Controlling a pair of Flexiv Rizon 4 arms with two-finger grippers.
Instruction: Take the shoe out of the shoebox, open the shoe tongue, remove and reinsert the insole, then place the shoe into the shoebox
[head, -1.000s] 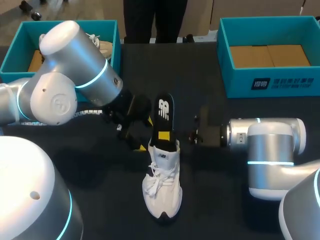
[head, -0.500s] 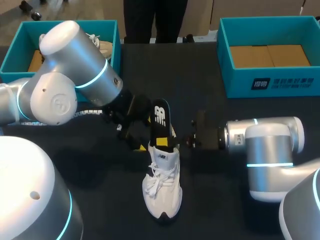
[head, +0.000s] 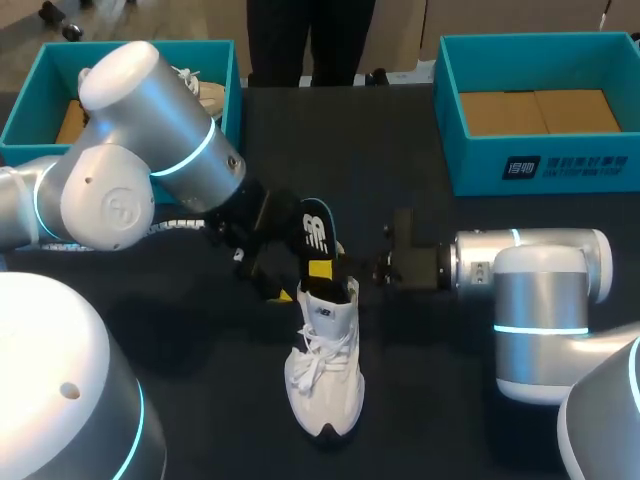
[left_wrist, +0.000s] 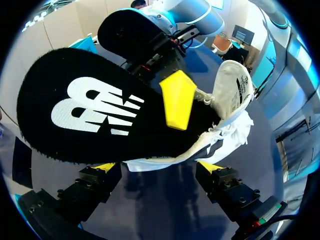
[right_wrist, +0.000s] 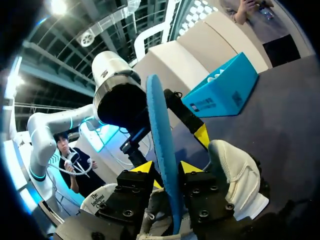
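A white shoe (head: 325, 365) stands on the dark table, toe toward the front edge. Its black insole (head: 317, 238), with a white logo, sticks up out of the heel opening. My right gripper (head: 358, 275) comes in from the shoe's right. In the right wrist view the insole (right_wrist: 161, 150) stands edge-on between the right gripper's (right_wrist: 167, 169) yellow tips, with thin gaps on both sides. My left gripper (head: 290, 268) is wide open at the shoe's left. In the left wrist view its tips (left_wrist: 157, 167) straddle the heel under the insole (left_wrist: 95, 110), beside the tongue (left_wrist: 232, 90).
A teal shoebox (head: 28, 105) at the back left holds another shoe. A second teal shoebox (head: 540, 165) with a brown cardboard floor stands at the back right. Bare dark tabletop lies between the boxes and around the shoe.
The insole has sunk lower into the shoe and leans more to the left. The right gripper's fingers have parted from it. The left gripper has stayed open in place.
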